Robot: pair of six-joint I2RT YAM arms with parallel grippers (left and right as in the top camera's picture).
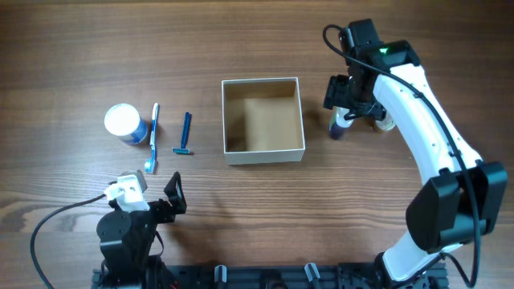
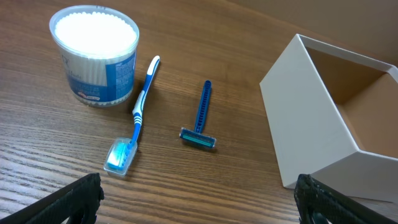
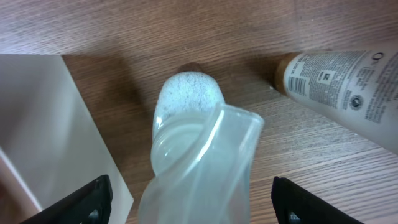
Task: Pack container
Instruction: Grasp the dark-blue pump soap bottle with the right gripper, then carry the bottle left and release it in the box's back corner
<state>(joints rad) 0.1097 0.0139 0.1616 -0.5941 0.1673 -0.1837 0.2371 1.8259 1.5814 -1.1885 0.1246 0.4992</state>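
The container (image 1: 264,153), a square shallow box with white walls and a tan inside, stands at the table's middle and holds nothing. Its white wall shows in the left wrist view (image 2: 311,118) and the right wrist view (image 3: 43,124). My right gripper (image 1: 344,100) is open just right of the container, its fingers (image 3: 193,205) on either side of a small translucent bottle (image 3: 199,149) with gaps on both sides. That bottle (image 1: 337,128) stands on the table. My left gripper (image 1: 165,197) is open and empty near the front edge (image 2: 199,208).
A round clear tub of white cotton swabs with a blue label (image 1: 124,123) (image 2: 96,56), a blue toothbrush (image 1: 152,136) (image 2: 140,112) and a blue razor (image 1: 185,134) (image 2: 202,118) lie left of the container. A white labelled bottle (image 1: 381,122) (image 3: 342,81) lies right of the translucent one.
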